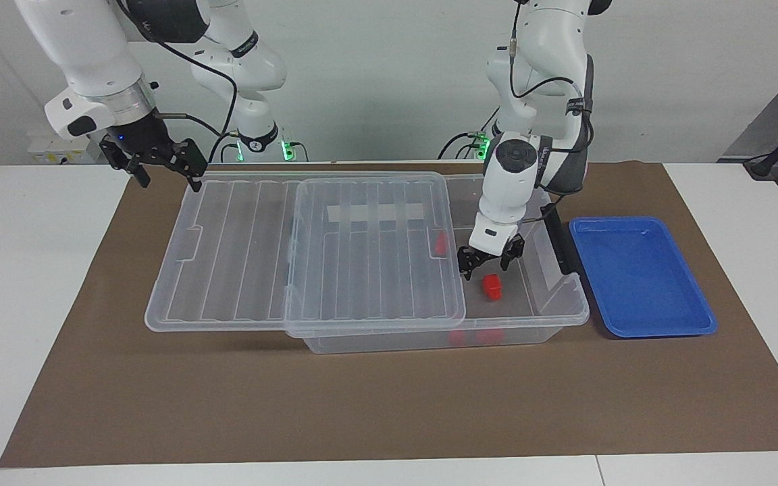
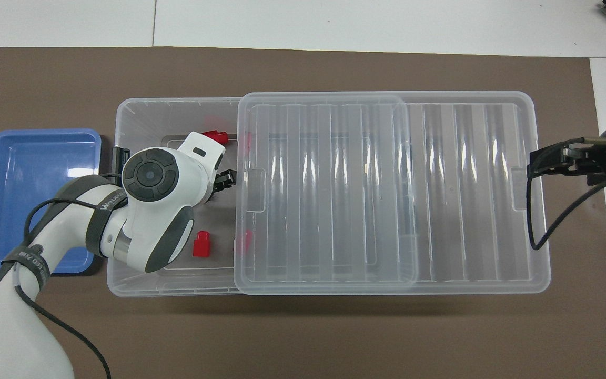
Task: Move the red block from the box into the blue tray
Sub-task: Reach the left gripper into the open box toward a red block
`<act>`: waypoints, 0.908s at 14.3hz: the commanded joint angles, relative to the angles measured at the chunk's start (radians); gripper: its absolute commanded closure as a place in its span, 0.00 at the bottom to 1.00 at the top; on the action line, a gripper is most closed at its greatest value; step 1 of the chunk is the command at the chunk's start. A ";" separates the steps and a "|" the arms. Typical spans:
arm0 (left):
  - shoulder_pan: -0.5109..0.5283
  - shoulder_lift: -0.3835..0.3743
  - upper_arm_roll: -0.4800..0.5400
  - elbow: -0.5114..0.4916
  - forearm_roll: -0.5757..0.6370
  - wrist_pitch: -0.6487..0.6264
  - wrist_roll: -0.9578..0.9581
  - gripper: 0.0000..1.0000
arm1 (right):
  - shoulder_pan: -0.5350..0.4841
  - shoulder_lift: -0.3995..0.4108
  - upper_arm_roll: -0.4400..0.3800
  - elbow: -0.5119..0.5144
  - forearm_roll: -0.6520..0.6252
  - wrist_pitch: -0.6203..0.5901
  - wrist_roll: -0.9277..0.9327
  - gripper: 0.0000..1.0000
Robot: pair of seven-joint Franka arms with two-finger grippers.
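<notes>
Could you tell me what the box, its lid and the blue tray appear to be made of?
Box: looks like clear, glossy plastic; the red blocks show through its wall.
Lid: seemingly the same clear plastic, moulded with ribs that catch highlights; the box floor shows through it.
Blue tray: probably opaque, smooth plastic, judging by its even colour, rounded rim and soft sheen.

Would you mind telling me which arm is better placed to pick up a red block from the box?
Left: its gripper hangs open inside the box just above a red block, while the right gripper waits outside it.
</notes>
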 commanded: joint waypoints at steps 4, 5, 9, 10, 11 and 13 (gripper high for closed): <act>0.019 -0.016 0.002 -0.067 0.017 0.052 0.095 0.00 | 0.004 -0.004 0.010 0.013 0.006 -0.006 0.009 0.00; 0.019 -0.012 0.002 -0.070 0.017 0.058 0.101 0.00 | 0.004 -0.001 0.010 0.016 0.005 -0.011 0.008 0.00; 0.013 0.016 0.002 -0.074 0.017 0.086 0.121 0.00 | 0.008 0.008 0.013 0.033 0.000 -0.006 0.009 0.00; 0.011 0.021 0.002 -0.074 0.017 0.104 0.121 0.00 | 0.008 0.009 0.013 0.033 -0.003 -0.006 0.006 0.00; 0.008 0.036 0.004 -0.074 0.017 0.115 0.121 0.00 | 0.003 0.012 0.013 0.039 -0.011 -0.008 -0.001 0.00; 0.008 0.042 0.004 -0.072 0.017 0.123 0.121 0.00 | 0.008 0.016 0.013 0.048 -0.029 -0.020 -0.020 0.00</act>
